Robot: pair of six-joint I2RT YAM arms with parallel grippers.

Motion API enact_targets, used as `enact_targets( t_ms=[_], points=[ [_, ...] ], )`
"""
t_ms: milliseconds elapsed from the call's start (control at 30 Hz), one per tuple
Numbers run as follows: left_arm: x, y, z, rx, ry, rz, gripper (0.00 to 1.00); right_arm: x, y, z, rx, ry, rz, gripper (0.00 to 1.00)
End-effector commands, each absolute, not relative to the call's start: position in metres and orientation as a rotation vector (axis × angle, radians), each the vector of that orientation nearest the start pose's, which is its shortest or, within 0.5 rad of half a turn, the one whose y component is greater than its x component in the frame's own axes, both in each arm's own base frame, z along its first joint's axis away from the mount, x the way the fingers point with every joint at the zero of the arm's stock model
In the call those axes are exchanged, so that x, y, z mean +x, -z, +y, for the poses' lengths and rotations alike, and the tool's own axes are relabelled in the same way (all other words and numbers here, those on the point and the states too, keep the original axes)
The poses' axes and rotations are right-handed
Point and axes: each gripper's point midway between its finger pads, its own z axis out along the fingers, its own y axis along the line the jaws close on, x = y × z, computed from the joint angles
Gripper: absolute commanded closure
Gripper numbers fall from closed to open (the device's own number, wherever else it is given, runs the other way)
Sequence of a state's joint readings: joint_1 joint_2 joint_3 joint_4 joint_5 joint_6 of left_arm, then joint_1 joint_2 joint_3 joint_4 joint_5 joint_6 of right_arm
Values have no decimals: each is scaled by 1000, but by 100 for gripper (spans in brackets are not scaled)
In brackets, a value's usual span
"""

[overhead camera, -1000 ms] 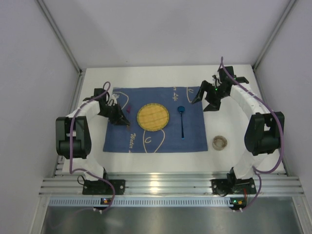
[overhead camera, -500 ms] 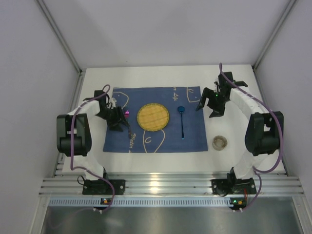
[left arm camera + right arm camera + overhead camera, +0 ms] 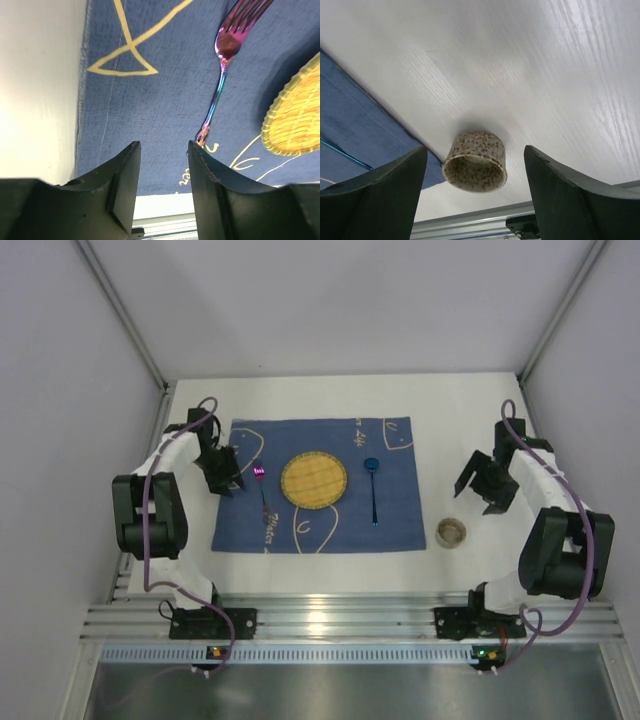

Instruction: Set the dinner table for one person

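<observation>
Pale cursive lettering (image 3: 269, 530) on the blue mat (image 3: 400, 520), too small and blurred for reading.

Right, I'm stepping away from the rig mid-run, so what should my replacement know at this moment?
Left tool open, empty, near the handle end of the fork. Right tool open, empty, above the speckled cup. On the blue placemat: woven plate centred, fork on its left, spoon on its right. Cup stands on the dinner table beside the mat's right edge. Still to do: probably only positioning the cup.
</observation>
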State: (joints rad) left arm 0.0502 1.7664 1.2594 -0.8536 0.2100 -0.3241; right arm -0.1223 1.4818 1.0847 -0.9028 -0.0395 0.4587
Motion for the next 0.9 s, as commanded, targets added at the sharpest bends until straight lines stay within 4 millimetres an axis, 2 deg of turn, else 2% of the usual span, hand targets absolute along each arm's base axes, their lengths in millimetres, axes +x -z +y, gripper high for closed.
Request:
enact_targets(
  t_ms=[0, 200, 367, 500, 700, 867],
  points=[
    [340, -83, -26, -526, 304, 2832, 52, 260, -82, -10, 860, -72, 2778, 22],
    [353, -88, -26, -522, 316, 2809, 56, 244, -78, -7, 873, -78, 2784, 32],
    [356, -86, -28, -522, 328, 2807, 57, 234, -76, -4, 875, -89, 2796, 39],
    [356, -85, -28, -527, 330, 2803, 58, 230, -77, 0, 855, -120, 2796, 40],
    [354, -83, -28, -530, 329, 2805, 59, 213, -67, 6, 824, -140, 2840, 50],
    [351, -81, -29, -541, 330, 2810, 59, 208, -57, 16, 808, -148, 2873, 55]
  ],
)
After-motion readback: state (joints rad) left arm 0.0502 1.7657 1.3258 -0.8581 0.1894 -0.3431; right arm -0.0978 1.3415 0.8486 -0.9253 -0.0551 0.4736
